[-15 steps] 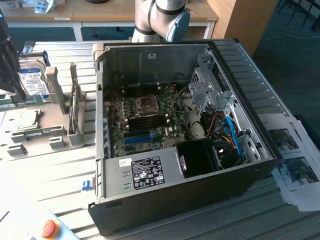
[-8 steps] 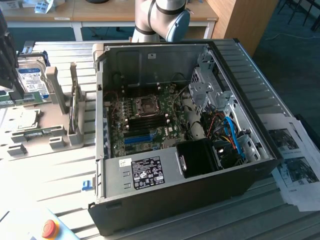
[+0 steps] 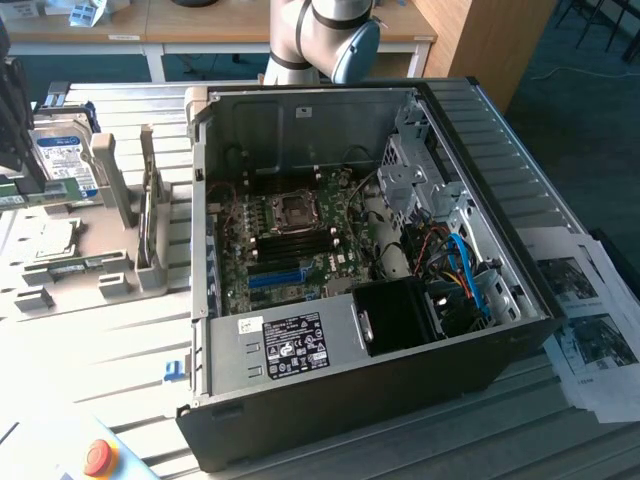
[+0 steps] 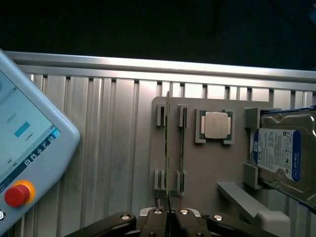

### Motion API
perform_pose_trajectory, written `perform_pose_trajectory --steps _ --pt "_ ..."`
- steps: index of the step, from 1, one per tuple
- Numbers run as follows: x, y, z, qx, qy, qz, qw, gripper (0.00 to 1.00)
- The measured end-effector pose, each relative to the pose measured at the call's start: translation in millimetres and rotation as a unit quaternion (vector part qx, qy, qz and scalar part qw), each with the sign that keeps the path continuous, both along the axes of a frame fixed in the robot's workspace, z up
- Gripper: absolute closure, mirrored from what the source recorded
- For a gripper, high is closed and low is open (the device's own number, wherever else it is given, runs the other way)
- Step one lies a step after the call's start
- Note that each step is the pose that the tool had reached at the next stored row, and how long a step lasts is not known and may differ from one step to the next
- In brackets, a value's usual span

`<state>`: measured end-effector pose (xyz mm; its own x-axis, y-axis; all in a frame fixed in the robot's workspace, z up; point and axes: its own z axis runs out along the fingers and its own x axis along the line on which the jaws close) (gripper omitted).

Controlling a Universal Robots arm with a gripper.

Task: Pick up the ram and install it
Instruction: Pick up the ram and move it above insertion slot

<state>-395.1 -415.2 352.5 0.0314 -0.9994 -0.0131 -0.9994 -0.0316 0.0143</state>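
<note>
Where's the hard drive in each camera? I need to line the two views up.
Exterior view: the hard drive sits in the grey holder near the exterior view's left edge, left of the open computer case.
Wrist view: the hard drive sits in the grey holder, beside the square processor chip.
Shared landmark: the red stop button.

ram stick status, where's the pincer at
Pincer shut on the ram stick. Stick edge-on over the grey parts tray. Beside it a second stick in its slot, not touching.
</note>
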Motion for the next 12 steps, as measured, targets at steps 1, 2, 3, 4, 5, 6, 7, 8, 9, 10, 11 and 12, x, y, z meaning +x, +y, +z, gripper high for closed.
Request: perform_pose_trajectory --steps 1,2,3,4,5,6,7,8,9,10,11,12 --pt "0.0 0.0 1.2 0.0000 0.0000 0.000 1.0000 0.88" --pt "0.0 0.0 2.5 0.0000 0.0000 -0.001 1.0000 0.88" --pt "0.0 0.0 3.7 0.0000 0.0000 -0.001 1.0000 0.88" --pt "0.0 0.0 5.0 0.0001 -0.0001 -0.001 1.0000 0.88" --pt "0.0 0.0 6.5 0.0000 0.0000 -0.001 1.0000 0.88" --pt "0.0 0.0 8.0 0.0000 0.0000 -0.002 1.0000 0.88" --pt "0.0 0.0 9.5 0.0000 0.0000 -0.002 1.0000 0.88" --pt "0.0 0.0 10.9 0.0000 -0.0001 -0.002 1.0000 0.88" --pt "0.0 0.0 12.3 0.0000 0.0000 -0.002 1.0000 0.88" --pt "0.0 0.0 13.6 0.0000 0.0000 -0.003 1.0000 0.88" --pt "0.0 0.0 15.0 -0.0001 0.0000 -0.003 1.0000 0.88" --pt "0.0 0.0 16.5 -0.0001 0.0000 -0.003 1.0000 0.88"
